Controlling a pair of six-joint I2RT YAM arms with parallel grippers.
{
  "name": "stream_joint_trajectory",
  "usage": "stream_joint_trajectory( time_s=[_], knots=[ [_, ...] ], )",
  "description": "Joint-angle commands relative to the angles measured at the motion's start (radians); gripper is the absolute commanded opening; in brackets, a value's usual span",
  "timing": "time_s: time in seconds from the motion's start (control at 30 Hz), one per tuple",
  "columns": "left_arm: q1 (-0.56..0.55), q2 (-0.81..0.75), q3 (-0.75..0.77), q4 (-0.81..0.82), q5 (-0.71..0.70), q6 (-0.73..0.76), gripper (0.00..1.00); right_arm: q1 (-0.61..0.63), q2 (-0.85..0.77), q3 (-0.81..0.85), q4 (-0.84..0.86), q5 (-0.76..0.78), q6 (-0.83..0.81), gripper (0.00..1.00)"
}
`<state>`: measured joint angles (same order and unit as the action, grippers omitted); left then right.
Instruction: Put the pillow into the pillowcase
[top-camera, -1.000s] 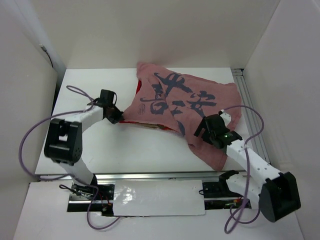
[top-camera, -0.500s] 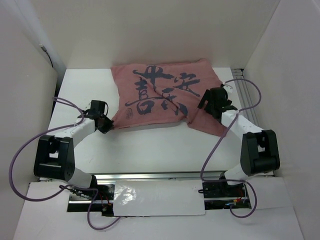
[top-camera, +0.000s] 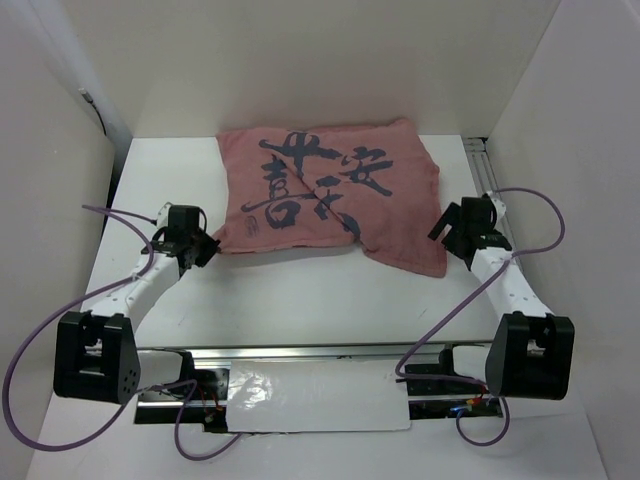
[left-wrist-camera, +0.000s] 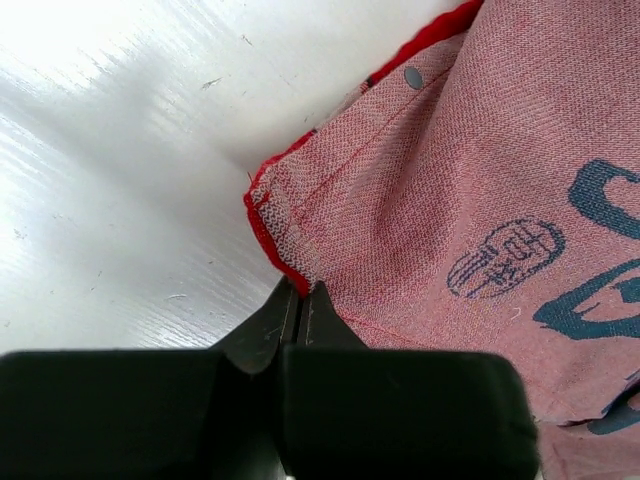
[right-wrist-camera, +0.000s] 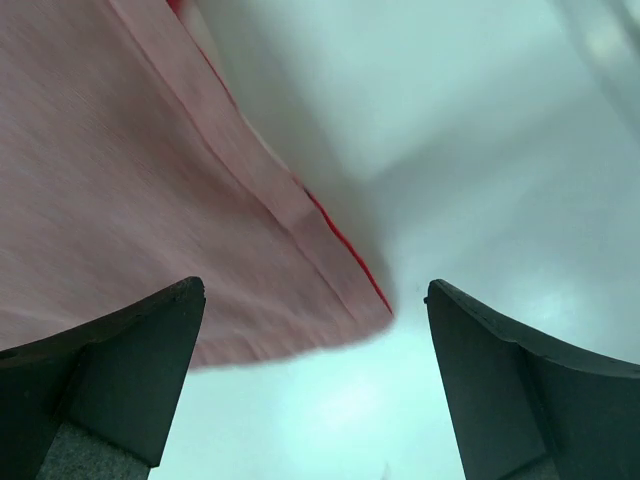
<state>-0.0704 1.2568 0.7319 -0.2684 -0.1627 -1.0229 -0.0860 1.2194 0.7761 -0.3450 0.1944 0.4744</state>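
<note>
The pillowcase (top-camera: 330, 195) lies spread at the back of the table, dull pink side up with dark blue marks. My left gripper (top-camera: 207, 245) is shut on its near-left corner. In the left wrist view the jaws (left-wrist-camera: 300, 296) pinch the red-stitched hem of the pillowcase (left-wrist-camera: 450, 200), and a small snap (left-wrist-camera: 413, 77) sits on the edge. My right gripper (top-camera: 450, 232) stands open just beside the near-right corner. In the right wrist view the pillowcase's corner reaches into the gap between the gripper's (right-wrist-camera: 312, 300) fingers, which hold nothing. The pillow is out of view.
White walls close in the table on three sides. A metal rail (top-camera: 482, 165) runs along the right edge and another (top-camera: 300, 352) along the near edge between the arm bases. Purple cables (top-camera: 530, 215) loop beside both arms.
The crumpled pillowcase has been drawn out flat and squared toward the back. My left gripper moved left with its corner. My right gripper swung from over the cloth to just off its right corner.
</note>
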Motion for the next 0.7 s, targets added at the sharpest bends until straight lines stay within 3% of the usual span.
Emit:
stream_joint_trajectory(
  time_s=[0.0, 0.23, 0.53, 0.67],
  knots=[
    [0.011, -0.036, -0.011, -0.008, -0.054, 0.023, 0.00, 0.000, -0.026, -0.041, -0.074, -0.050, 0.004, 0.99],
    [0.011, -0.016, -0.002, -0.008, -0.044, 0.032, 0.00, 0.000, 0.009, -0.124, 0.043, -0.242, -0.030, 0.99],
    [0.011, -0.007, -0.002, -0.008, -0.063, 0.032, 0.00, 0.019, 0.129, -0.133, 0.107, -0.239, -0.030, 0.98],
    [0.011, -0.007, -0.002, -0.008, -0.073, 0.032, 0.00, 0.028, 0.140, -0.142, 0.179, -0.239, -0.008, 0.81]
  ],
)
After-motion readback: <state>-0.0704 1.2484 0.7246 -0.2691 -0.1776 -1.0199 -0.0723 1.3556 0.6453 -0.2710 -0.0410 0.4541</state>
